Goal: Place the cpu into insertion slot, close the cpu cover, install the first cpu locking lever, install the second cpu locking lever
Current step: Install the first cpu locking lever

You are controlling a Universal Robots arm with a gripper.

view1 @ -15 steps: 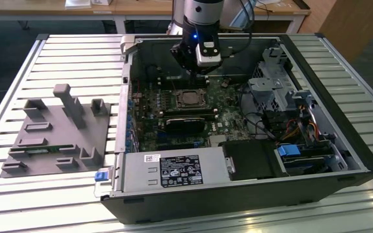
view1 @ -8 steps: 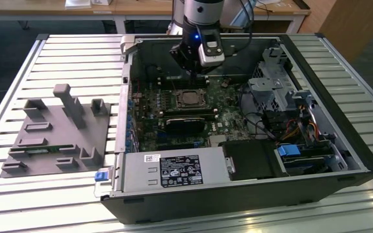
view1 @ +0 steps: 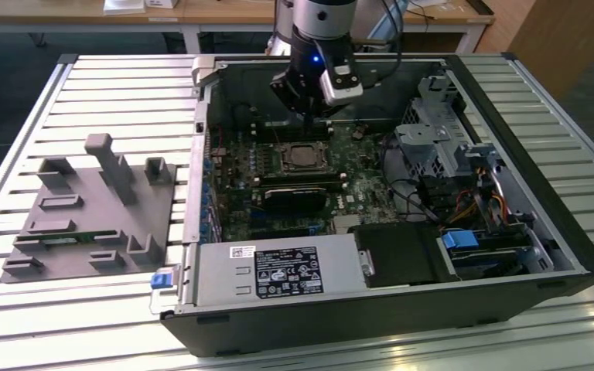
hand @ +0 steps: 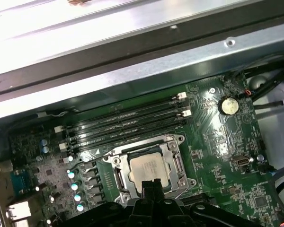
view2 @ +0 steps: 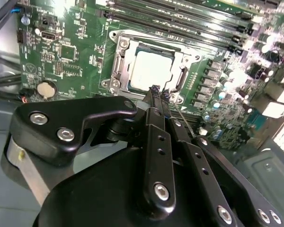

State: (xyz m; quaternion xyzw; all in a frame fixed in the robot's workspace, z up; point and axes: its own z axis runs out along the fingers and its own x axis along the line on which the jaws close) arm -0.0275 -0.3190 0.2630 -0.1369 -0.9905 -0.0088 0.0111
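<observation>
One cpu (view2: 151, 71) lies in the insertion slot (view2: 117, 66), with one cpu cover (view2: 179, 59) down around it. In the exterior view, the single gripper (view1: 312, 116) hangs at twelve o'clock from the chip, its two fingers (view2: 155, 113) drawn together. One black block (view1: 297, 199) sits at six.

- cpu (view2: 151, 71), flat square metal chip: pale silvery-beige top, plain.
- cpu cover (hand: 168, 147), thin square metal frame plate: bright silver.
- motherboard (view2: 71, 52), flat circuit board: green, patterned with fine pale traces and small black chips.
- memory slots (hand: 123, 124), long narrow plastic rails: black, with white end clips.
- coin cell (hand: 227, 105), round metal disc: silver.
- gripper (view2: 159, 91), jointed metal fingers: matte black, dotted with silver screw heads.
- computer case (view1: 544, 193), open rectangular box: black outside, grey metal inside.
- power supply (view1: 225, 270), metal box: silver-grey, with a black label printed in white.
- fixture tray (view1: 90, 209), moulded block with posts: uniform grey.
- table (view1: 29, 116), slatted metal top: silver-white stripes.
</observation>
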